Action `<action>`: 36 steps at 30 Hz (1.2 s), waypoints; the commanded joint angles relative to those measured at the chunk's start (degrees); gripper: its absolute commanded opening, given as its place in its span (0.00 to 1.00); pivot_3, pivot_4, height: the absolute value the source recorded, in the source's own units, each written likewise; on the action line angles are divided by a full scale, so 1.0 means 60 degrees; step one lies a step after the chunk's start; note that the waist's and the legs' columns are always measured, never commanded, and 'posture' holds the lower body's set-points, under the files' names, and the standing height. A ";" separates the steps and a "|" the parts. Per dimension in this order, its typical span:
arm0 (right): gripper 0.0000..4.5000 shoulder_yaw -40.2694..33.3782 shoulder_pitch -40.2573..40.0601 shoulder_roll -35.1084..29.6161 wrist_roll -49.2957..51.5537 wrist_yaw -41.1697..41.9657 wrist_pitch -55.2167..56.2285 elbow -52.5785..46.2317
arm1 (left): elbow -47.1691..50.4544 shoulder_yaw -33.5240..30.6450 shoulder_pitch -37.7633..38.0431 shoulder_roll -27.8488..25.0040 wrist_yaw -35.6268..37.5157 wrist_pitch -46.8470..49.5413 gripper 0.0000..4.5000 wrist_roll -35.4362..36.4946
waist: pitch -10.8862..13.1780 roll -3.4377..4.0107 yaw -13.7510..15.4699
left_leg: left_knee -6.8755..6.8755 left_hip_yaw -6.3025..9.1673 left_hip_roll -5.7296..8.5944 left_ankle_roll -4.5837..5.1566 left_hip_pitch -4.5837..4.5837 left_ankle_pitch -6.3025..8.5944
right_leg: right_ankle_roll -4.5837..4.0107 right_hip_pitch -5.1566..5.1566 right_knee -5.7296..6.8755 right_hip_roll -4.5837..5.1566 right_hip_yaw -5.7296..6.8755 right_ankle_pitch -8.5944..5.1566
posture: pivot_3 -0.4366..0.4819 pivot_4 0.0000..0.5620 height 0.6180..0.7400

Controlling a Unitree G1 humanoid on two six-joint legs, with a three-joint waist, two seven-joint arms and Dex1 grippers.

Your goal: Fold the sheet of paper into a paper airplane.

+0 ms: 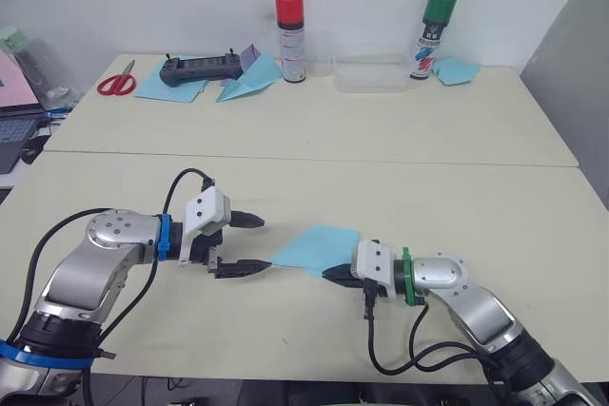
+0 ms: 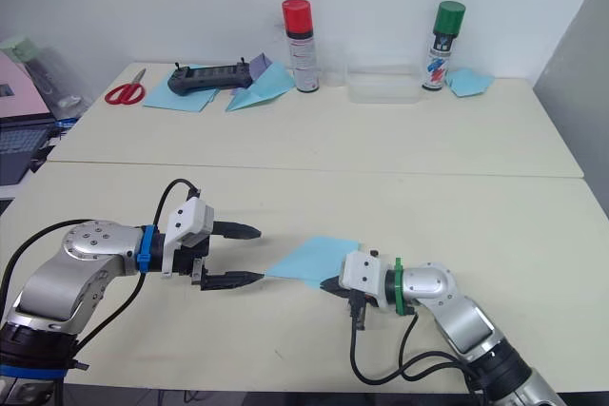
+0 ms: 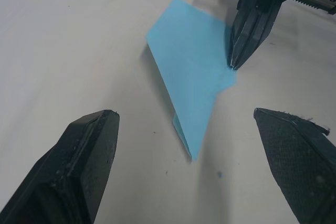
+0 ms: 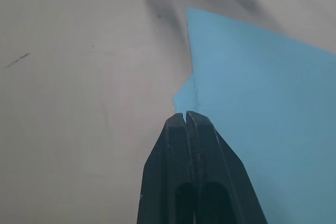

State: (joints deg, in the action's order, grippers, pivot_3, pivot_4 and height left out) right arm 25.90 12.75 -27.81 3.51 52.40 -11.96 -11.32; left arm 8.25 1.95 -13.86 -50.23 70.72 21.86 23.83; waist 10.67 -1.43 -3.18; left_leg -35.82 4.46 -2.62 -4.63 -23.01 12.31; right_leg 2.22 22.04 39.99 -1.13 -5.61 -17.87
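While the paper [image 1: 319, 250] lies partly folded to a point on the tabletop [image 1: 285, 187], the clenched right tool [image 1: 333, 275] presses its edge and the left tool [image 1: 249, 244] gapes empty; most folds remain.

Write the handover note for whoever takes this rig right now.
Left gripper: open, empty, its fingers either side of the pointed tip of the sheet of paper.
Right gripper: fingers together, pressing the sheet's near edge onto the table.
Sheet: lies flat at the table's front, folded to a pointed shape.
Done: first folds.
Left: remaining folds; no raised ridge or wings yet.
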 commanded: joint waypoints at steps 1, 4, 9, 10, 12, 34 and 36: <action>0.01 -0.0226 -0.0022 0.0192 0.0222 -0.0149 -0.0415 -0.0132 | -0.0010 0.0045 -0.0150 0.0140 -0.0014 -0.0155 1.00 -0.0083 | 0.0000 0.0000 -0.0003 | 0.0000 0.0000 -0.0001 0.0000 0.0001 0.0000 | 0.0000 0.0000 0.0001 -0.0001 0.0001 0.0000 | 0.48 0.27 1.00; 0.01 -0.0483 -0.0022 0.0429 0.0603 -0.0182 -0.0679 -0.0271 | 0.0053 0.0075 -0.0183 0.0257 -0.0061 -0.0117 1.00 -0.0090 | 0.0000 0.0000 -0.0006 | 0.0000 0.0000 -0.0001 0.0000 0.0001 0.0000 | 0.0001 -0.0002 0.0001 -0.0002 0.0000 0.0000 | 0.48 0.27 1.00; 0.01 -0.0719 -0.0079 0.0084 0.0818 0.0155 -0.0625 -0.0642 | 0.0125 0.0421 -0.0109 0.0609 -0.0243 -0.0206 1.00 -0.0324 | 0.0000 0.0000 0.0003 | -0.0001 0.0000 0.0003 0.0000 -0.0003 0.0000 | 0.0001 -0.0002 -0.0002 0.0002 0.0000 0.0001 | 0.48 0.27 1.00; 0.01 -0.0730 -0.0084 0.0036 0.0829 0.0167 -0.0629 -0.0652 | 0.0061 0.0513 -0.0119 0.0682 -0.0319 -0.0251 1.00 -0.0449 | 0.0000 0.0000 0.0003 | -0.0002 0.0000 0.0002 0.0000 -0.0002 0.0000 | 0.0002 -0.0002 -0.0002 0.0002 0.0001 0.0001 | 0.48 0.27 1.00; 0.01 -0.0744 -0.0123 -0.0049 0.0810 0.0142 -0.0619 -0.0636 | -0.0340 0.0554 -0.0330 0.1484 -0.0989 -0.0584 1.00 -0.0594 | -0.0001 0.0001 0.0010 | -0.0002 0.0001 0.0001 0.0000 -0.0001 0.0000 | 0.0002 -0.0004 -0.0002 0.0000 0.0001 0.0001 | 0.48 0.27 1.00; 0.00 -0.0844 -0.0228 -0.0056 0.1070 -0.0094 -0.1155 -0.1469 | -0.0873 0.1726 0.0287 0.2411 -0.2009 -0.0183 0.00 -0.1796 | -0.0002 0.0001 -0.0007 | -0.0015 0.0005 0.0005 0.0000 0.0021 0.0000 | 0.0012 -0.0036 -0.0003 0.0001 -0.0002 0.0006 | 0.48 0.27 1.00; 0.00 -0.1177 -0.0097 0.0271 0.1569 -0.0258 -0.1428 -0.1763 | -0.0832 0.1909 0.0410 0.2423 -0.1980 -0.0227 0.00 -0.1849 | -0.0002 0.0001 -0.0008 | -0.0016 0.0005 0.0005 0.0000 0.0029 0.0000 | 0.0015 -0.0046 -0.0003 0.0001 -0.0002 0.0008 | 0.48 0.27 1.00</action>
State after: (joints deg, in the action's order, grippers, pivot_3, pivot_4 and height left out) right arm 21.05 11.27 -27.29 9.89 51.71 -19.99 -18.05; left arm 4.56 10.99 -12.64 -35.86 59.25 19.57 15.01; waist 10.66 -1.43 -3.23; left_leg -35.92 4.49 -2.59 -4.63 -22.82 12.31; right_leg 2.33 21.75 39.97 -1.13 -5.62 -17.81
